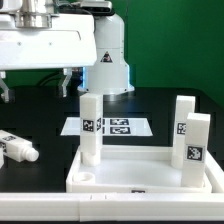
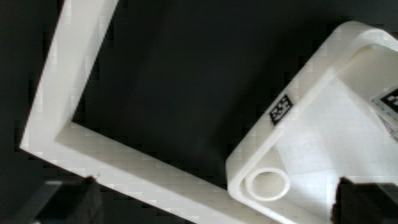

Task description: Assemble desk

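Nearest the exterior camera, white rail [image 1: 40, 208] running across the foreground on the black desk [image 1: 30, 115]. Directly behind it, white rimmed panel [image 1: 140, 172] lying flat, with an unfilled round socket [image 1: 85, 181] at its near corner on the exterior view's left.

Standing upright at the panel's far corner on the exterior view's left, one white post leg [image 1: 90, 125] bearing a black-and-white tag. Two more tagged legs upright along the panel's side on the exterior view's right, a farther one [image 1: 185, 120] and a nearer one [image 1: 197, 145]; seating in sockets not discernible. Lying on its side well apart from the panel, at the exterior view's left, a fourth leg [image 1: 18, 148].

Beyond the panel, flat on the desk, the marker board [image 1: 110, 127]; behind that, the white robot base [image 1: 108, 60].

High at the exterior view's upper left, claw [image 1: 37, 88] spread wide with nothing between its fingers [image 1: 68, 82], clear of every part.

Wrist view: looking down on an L-shaped corner of the rail [image 2: 71, 100], bare black desk in the middle, and one panel corner [image 2: 329, 140] with round socket [image 2: 267, 183] and a tag [image 2: 281, 108] close by. Dark fingertips [image 2: 71, 200] at the edge of the picture, well apart and empty.
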